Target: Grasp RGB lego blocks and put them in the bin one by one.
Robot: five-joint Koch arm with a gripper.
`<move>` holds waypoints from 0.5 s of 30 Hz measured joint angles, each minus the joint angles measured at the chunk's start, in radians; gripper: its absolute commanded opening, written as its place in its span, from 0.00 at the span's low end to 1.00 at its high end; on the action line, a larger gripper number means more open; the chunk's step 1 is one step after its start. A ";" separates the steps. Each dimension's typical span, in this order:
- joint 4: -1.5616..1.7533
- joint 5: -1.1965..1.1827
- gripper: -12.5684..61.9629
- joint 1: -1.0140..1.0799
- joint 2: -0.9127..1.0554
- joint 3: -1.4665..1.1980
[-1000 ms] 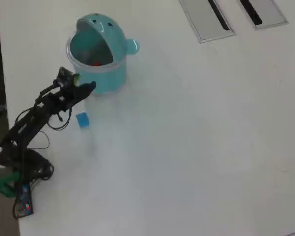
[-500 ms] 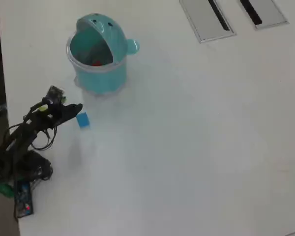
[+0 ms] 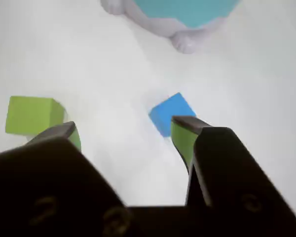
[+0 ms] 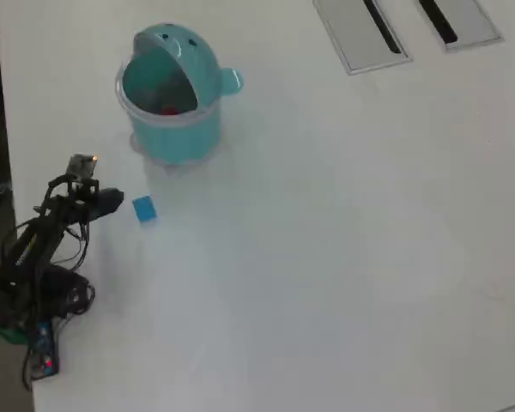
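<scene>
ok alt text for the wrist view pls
Open gripper hovers over a white table, its fingers apart, with a blue block just ahead by the right one. A yellow-green block sits left; the teal bin base shows at top.

Two grey slotted panels sit in the white table.

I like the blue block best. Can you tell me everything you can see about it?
The blue block is a small, plain, cube-like piece, bright blue and smooth like plastic. It sits flat on the white table, turned corner-on in the wrist view. Nothing touches it. The bin stands beyond it, and the open gripper hovers close, one tip just beside it.
</scene>
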State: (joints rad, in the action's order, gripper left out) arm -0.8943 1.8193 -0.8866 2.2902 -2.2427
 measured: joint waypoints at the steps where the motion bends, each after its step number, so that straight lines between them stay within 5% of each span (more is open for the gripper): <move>1: 0.000 0.003 0.61 -0.023 0.000 -0.009; 15: 0.031 0.023 0.61 -0.241 0.000 -0.229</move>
State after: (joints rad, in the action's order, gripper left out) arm -0.8636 1.8423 -1.1275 2.2902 -2.4712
